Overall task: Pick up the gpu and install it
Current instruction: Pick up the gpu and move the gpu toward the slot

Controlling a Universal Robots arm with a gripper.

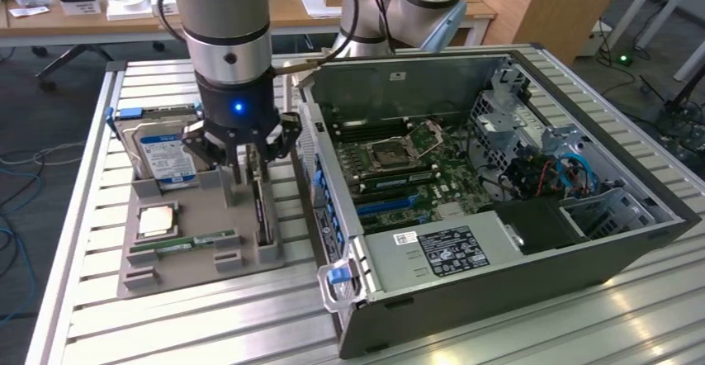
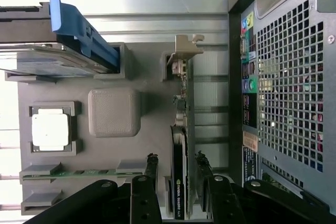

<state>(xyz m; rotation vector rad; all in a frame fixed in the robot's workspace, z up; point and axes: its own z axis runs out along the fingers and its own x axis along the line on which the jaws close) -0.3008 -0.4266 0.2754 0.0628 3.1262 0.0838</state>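
- our gripper [image 1: 251,167] hangs low over the grey holder tray [image 1: 198,259], fingers [image 2: 151,165] spread apart, one on each side of the gpu [image 2: 182,129] and not clamped on it.
- the gpu stands on edge in its slot, on the side of the tray nearest the open computer case [image 1: 474,245], with its pale bracket at the end away from the gripper.
- in the same tray we see a hard drive [image 1: 160,150], a cpu [image 1: 158,219] and a green memory stick [image 1: 187,243].
- the case lies at the exterior view's right, motherboard [image 1: 414,167] exposed.
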